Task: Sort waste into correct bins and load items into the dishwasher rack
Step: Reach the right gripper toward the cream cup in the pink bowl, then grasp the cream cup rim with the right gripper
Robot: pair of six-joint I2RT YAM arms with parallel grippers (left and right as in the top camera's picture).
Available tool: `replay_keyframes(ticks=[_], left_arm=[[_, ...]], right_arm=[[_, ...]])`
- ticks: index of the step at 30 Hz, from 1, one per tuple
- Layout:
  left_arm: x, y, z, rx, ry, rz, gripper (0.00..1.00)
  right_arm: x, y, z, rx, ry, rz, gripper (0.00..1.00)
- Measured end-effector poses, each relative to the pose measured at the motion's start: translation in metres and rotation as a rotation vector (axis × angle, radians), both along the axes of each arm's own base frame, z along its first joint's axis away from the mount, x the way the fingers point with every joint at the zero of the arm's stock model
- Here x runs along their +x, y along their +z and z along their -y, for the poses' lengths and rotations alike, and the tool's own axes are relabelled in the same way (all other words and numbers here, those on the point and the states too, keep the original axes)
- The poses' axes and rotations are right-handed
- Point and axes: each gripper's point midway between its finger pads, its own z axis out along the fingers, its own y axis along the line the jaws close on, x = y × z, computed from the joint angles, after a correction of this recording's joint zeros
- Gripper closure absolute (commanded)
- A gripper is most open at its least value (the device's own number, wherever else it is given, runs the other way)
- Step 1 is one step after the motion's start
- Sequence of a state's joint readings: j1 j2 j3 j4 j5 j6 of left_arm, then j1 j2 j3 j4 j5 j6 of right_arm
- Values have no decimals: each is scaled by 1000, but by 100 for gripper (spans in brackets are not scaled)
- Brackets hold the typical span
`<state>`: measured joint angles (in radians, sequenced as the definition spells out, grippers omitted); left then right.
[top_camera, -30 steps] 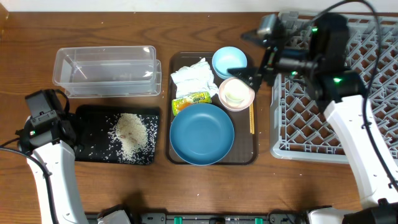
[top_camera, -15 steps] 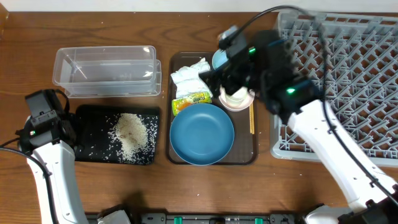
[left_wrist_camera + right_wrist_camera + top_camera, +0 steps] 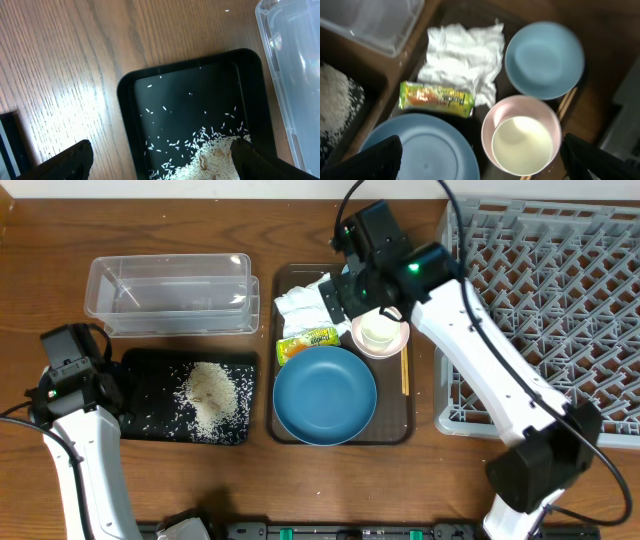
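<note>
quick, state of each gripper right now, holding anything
left gripper: open, holding nothing
right gripper: open, holding nothing

Rice (image 3: pixel 210 395) is heaped in the shallow black tray (image 3: pixel 145 370), with stray grains around it, and the clear tub (image 3: pixel 100 298) sits just behind. The crumpled tissue (image 3: pixel 462 55) and green-yellow wrapper (image 3: pixel 436 99) lie by the big dark-blue bowl (image 3: pixel 325 395). The white cup (image 3: pixel 522 145) nests upright in the pink bowl (image 3: pixel 490 120) (light-blue bowl (image 3: pixel 544 59) right next to it). The chopsticks (image 3: pixel 404 370) lie alongside, and the grey lattice rack (image 3: pixel 540 310) is just beyond them.
</note>
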<state>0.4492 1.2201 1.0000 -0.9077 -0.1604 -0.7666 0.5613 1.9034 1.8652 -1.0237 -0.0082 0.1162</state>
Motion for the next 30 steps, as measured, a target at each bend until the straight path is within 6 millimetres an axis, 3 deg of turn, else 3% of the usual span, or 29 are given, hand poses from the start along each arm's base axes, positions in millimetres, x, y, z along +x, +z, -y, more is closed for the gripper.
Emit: replay_keyframes(ticks=[4, 9, 13, 23, 27, 30], left_arm=[[0, 0, 0, 0, 0, 0, 9], [0, 0, 0, 0, 0, 0, 10], [0, 0, 0, 0, 0, 0, 10], [0, 0, 0, 0, 0, 0, 9], [0, 0, 0, 0, 0, 0, 10], [0, 0, 0, 0, 0, 0, 10]], right_arm=[[-4, -8, -2, 3, 4, -33, 4], [0, -16, 4, 3, -91, -47, 27], [3, -31, 7, -8, -167, -78, 32], [-3, -117, 16, -140, -235, -254, 46], [-5, -124, 17, -150, -247, -269, 54], [-4, -123, 17, -149, -251, -265, 66]])
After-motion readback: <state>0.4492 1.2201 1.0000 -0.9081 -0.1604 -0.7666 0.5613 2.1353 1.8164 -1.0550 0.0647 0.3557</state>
